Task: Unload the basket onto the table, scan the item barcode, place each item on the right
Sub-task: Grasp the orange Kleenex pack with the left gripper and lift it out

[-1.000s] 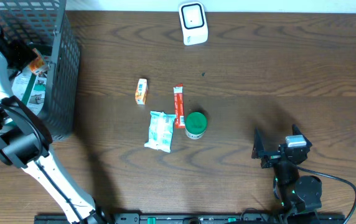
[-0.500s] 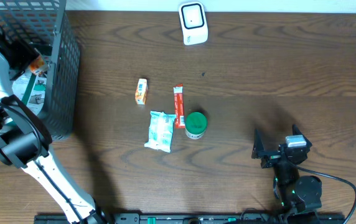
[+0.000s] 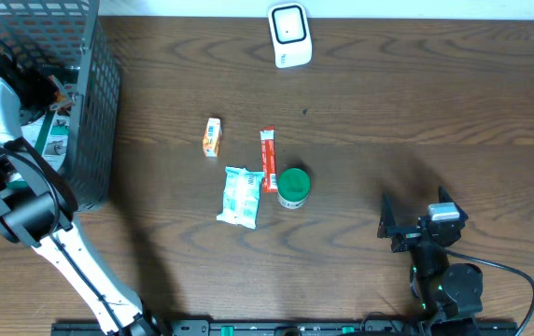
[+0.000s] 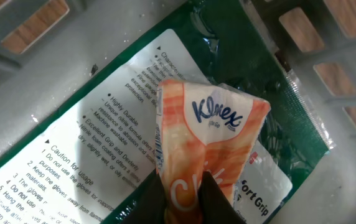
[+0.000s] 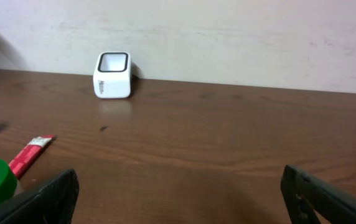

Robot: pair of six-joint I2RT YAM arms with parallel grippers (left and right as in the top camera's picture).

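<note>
The left claw (image 4: pixel 181 200) was clenched on the near end of the orange Kleenex pack (image 4: pixel 209 124) inside the basket (image 4: pixel 346 180). The pack's long axis ran straight out from the fingertips, logo end pointing away, over a green glove packet (image 4: pixel 97 130). The right claw (image 5: pixel 181 199) stood spread wide, grasping nothing.

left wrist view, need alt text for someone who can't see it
The left gripper pinches the lower edge of an orange-and-white Kleenex pack, seen close up. Behind the pack is a green-and-white glove packet printed with usage cautions, inside a grey mesh basket.
</note>
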